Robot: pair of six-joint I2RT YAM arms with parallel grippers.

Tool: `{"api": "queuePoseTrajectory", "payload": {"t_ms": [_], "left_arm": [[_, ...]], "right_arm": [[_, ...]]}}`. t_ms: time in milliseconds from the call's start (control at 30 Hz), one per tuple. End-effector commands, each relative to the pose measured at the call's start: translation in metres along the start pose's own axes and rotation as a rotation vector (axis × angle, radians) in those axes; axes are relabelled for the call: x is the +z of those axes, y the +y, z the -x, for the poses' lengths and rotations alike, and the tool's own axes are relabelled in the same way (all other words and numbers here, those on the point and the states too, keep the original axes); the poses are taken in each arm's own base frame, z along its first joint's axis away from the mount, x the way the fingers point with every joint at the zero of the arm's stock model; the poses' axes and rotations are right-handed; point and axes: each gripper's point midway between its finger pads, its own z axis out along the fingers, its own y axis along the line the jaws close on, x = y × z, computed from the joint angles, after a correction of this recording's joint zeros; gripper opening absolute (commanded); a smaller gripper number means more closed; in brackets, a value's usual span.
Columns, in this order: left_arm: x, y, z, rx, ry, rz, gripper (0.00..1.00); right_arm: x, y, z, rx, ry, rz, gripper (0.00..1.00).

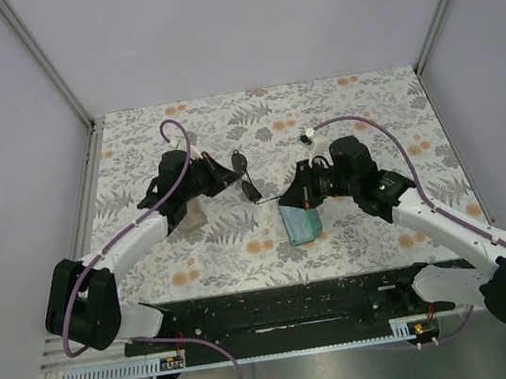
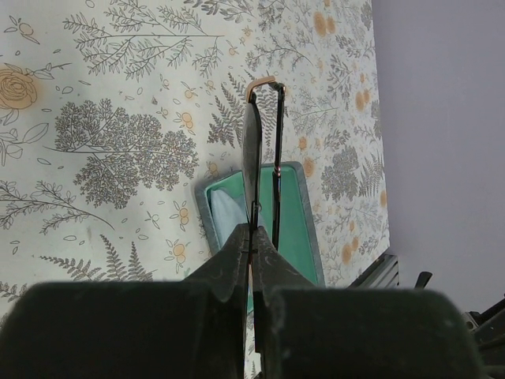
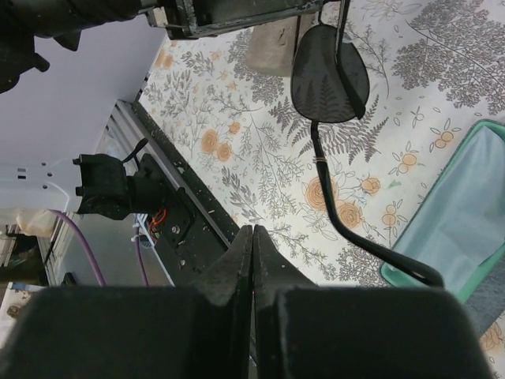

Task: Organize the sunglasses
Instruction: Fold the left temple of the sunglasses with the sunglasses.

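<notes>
Floral tablecloth fills the workspace, grey walls on three sides. From the left wrist view, my left gripper is clamped tight on the black wire-framed sunglasses, pinching them at the frame. The pair shows edge-on, lens standing away from the fingers. They hang over the table near its middle, between the two arms. Below them lies the open teal case, lid back, with a light-blue cloth inside at one end. The right wrist view shows one dark lens with the fern pattern visible through it. One temple runs down towards the teal case's rim; I cannot tell whether the tip touches it. My right gripper has its fingers pressed together with nothing visible between them, just beside the teal case's far edge. A beige case sits on the cloth under the left arm, apart from the teal one.
</notes>
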Motion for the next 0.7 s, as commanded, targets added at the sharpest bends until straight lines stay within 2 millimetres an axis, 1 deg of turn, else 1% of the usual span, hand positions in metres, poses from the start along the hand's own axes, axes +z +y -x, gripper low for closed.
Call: {"api": "queuePoseTrajectory", "payload": {"t_ms": [0,100,233,367,467,567,667], "left_arm": [[-0.008,-0.017,0.016,0.060,-0.063,-0.054,0.00],[-0.011,-0.019,0.016,0.069,-0.068,-0.066,0.00],[-0.015,-0.015,0.017,0.083,-0.081,-0.045,0.00],[-0.018,-0.015,0.016,0.094,-0.090,-0.042,0.00],[-0.018,-0.016,0.013,0.113,-0.078,-0.039,0.00],[-0.017,-0.014,0.007,0.133,-0.069,-0.025,0.00],[-0.014,-0.010,-0.004,0.149,-0.059,0.003,0.00]], "right_arm": [[0.000,0.016,0.000,-0.045,0.019,0.085,0.00],[0.007,0.004,-0.015,-0.023,0.073,0.058,0.00],[0.011,-0.007,-0.031,0.014,0.115,0.039,0.00],[0.014,-0.022,-0.039,0.040,0.123,-0.022,0.00],[0.019,-0.031,-0.034,0.045,0.122,-0.074,0.00],[0.027,-0.028,-0.021,0.034,0.108,-0.062,0.00],[0.042,-0.025,-0.006,0.019,0.097,-0.048,0.00]]}}
